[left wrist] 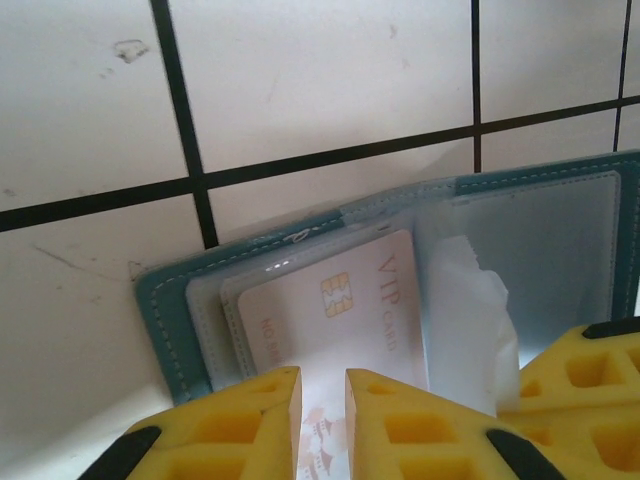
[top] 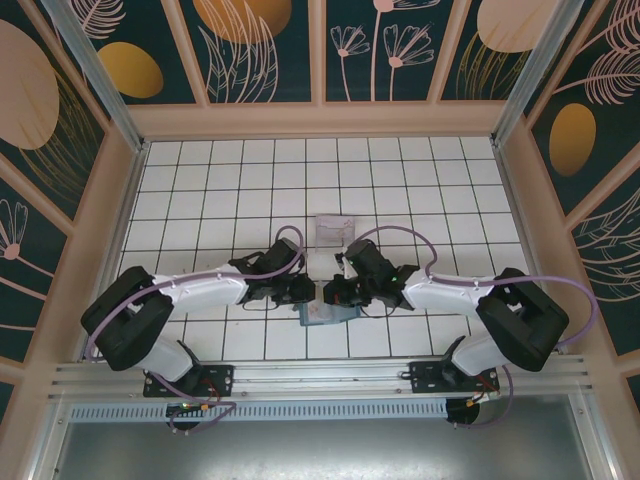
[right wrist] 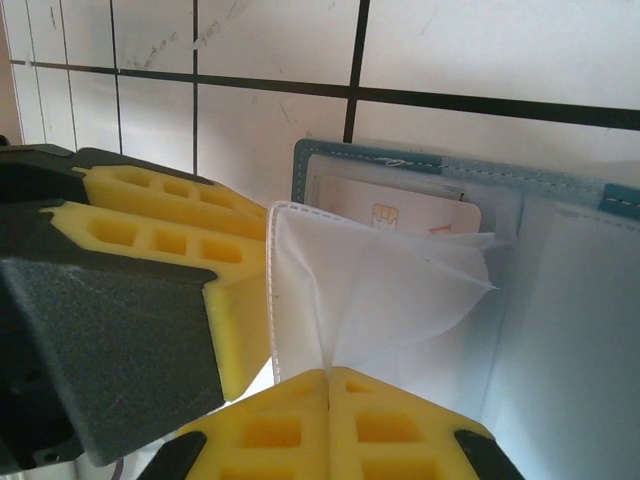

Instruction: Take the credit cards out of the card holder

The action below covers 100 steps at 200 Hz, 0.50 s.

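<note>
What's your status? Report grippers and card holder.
Left gripper narrowly open over VIP card. Right gripper shut on clear sleeve. Card inside card holder, sleeve partly covering.

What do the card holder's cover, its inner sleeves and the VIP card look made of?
Card holder: teal leather-like cover, matte, with pale stitching along the edge; real or faux is unclear.
Inner sleeve: thin, clear, flexible plastic, creased and glossy, with a stitched hem.
VIP card: stiff pale plastic, smooth, with a gold chip.
</note>
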Motion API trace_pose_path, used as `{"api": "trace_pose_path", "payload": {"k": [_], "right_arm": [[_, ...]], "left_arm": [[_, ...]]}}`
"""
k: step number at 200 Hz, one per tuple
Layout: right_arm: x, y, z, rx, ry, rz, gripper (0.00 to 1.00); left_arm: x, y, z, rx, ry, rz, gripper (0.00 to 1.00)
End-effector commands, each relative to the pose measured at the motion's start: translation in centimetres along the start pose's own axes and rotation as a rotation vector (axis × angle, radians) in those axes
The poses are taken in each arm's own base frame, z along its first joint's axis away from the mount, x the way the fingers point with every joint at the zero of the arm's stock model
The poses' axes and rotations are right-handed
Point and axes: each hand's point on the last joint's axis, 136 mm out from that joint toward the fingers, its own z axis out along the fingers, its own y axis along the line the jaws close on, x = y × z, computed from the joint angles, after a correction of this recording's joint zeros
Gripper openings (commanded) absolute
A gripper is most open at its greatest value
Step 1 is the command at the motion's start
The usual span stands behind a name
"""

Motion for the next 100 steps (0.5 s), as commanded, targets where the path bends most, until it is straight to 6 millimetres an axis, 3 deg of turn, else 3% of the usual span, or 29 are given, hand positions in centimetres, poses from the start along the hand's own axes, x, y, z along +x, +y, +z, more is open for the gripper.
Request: {"api": "trace_pose_path", "payload": {"k": [1,42,100], "right_arm": [[-0.3,0.3,-0.7,-0.017,-0.022,-0.002,0.11],[-0.7,-0.7,-2.2,0.062,-0.057,-0.010,0.23],[-3.1,-2.8,-7.6,0.197,-0.232,0.020,0.31]], "left_arm": [[-0.2,-1.7,0.3,0.042,0.027,0.020,0.20],[-0.5,-3.0,0.6,0.060,0.040,0.040,0.20],[-0.5,-4.6,1.5,0.067,0.068,0.065,0.20]]}}
